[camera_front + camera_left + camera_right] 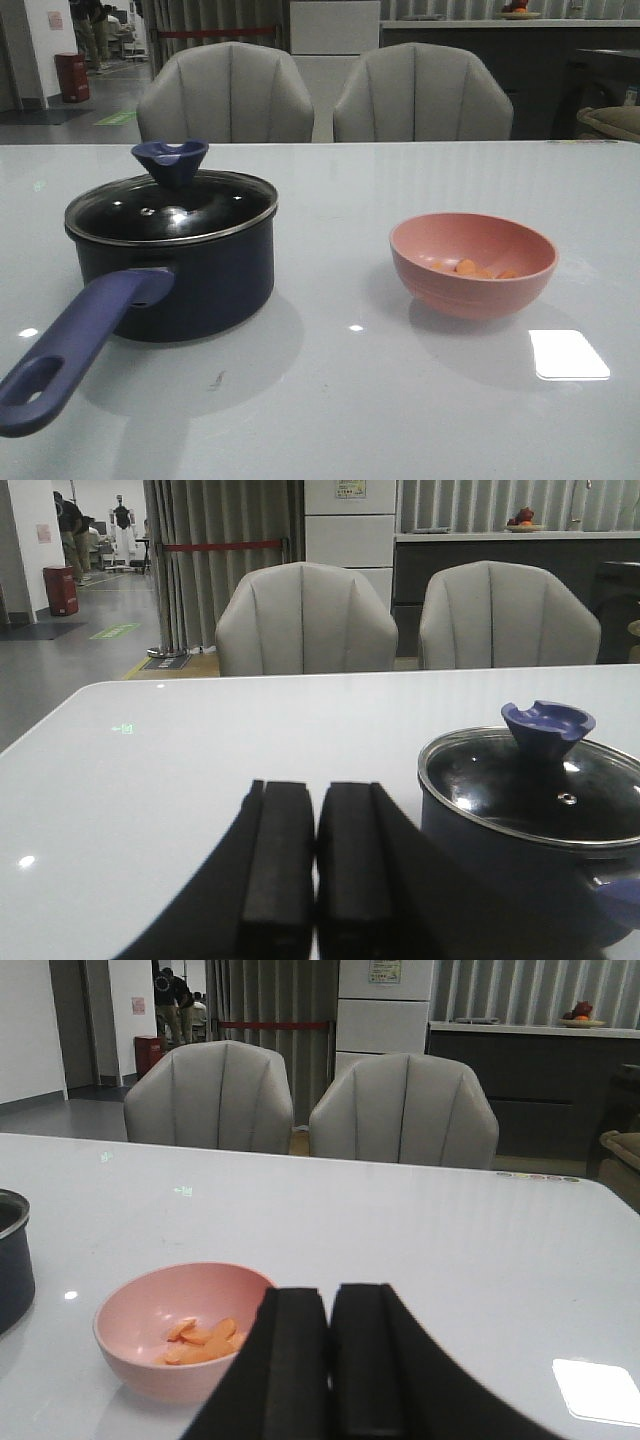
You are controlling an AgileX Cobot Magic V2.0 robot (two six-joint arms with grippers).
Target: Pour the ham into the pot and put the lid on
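Observation:
The dark navy pot (180,280) stands on the left of the table, its purple-blue handle (75,345) pointing toward the front edge. The glass lid (170,208) with its blue knob (170,160) sits on the pot. The ham (475,269), small orange chunks, lies in the pink bowl (472,265) on the right. My left gripper (316,865) is shut and empty, left of the pot (520,850). My right gripper (330,1360) is shut and empty, just right of the bowl (175,1330) with the ham (200,1340). Neither gripper shows in the front view.
The white table (330,400) carries only the pot and the bowl. Two grey chairs (225,95) stand behind the far edge. A bright light patch (568,354) lies on the table at the right front.

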